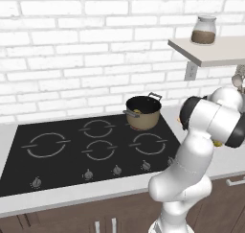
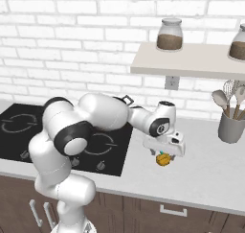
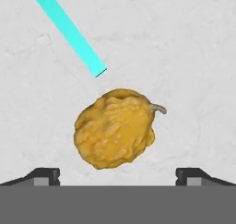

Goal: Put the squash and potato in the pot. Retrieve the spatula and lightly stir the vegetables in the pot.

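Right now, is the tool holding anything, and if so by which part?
Nothing is held. The tool hangs open above the lumpy orange-yellow vegetable lying on the counter, its fingertips wide apart on either side and not touching it.

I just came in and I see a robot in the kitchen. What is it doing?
The robot is cooking. Its open gripper hangs just above a lumpy yellow-orange vegetable lying on the grey counter, to the right of the stove. It is not holding it yet. The pot sits on a back burner, and something yellow is already inside. A cup of cooking tools waits by the wall.
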Tool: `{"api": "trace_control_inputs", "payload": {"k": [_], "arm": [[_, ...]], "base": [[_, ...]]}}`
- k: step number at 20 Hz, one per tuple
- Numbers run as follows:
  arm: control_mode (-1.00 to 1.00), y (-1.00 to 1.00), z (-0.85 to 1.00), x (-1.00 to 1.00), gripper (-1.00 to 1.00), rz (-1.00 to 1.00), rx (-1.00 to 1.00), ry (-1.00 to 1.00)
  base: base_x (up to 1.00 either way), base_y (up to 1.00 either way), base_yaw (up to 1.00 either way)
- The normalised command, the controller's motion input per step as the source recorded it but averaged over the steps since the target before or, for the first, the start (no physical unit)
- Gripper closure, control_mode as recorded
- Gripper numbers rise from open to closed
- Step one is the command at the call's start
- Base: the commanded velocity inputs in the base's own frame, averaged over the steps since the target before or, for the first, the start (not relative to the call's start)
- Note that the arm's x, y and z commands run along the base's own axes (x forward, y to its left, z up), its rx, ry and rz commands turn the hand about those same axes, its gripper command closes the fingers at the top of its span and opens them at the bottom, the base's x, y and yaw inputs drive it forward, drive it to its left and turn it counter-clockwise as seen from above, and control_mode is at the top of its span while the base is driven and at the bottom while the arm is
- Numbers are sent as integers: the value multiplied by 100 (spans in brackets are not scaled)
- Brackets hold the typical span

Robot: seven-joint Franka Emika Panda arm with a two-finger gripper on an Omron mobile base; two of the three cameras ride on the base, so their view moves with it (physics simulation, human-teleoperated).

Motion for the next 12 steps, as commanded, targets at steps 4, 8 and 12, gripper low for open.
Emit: {"api": "trace_control_inputs", "payload": {"k": [4, 8, 12], "arm": [[-100, 0, -31, 11, -100, -1, 3, -1], [-100, 0, -25, 15, -100, 0, 4, -1], [-100, 0, -27, 12, -100, 0, 2, 0]], "base": [[0, 0, 0], [0, 0, 0], [0, 0, 0]]}}
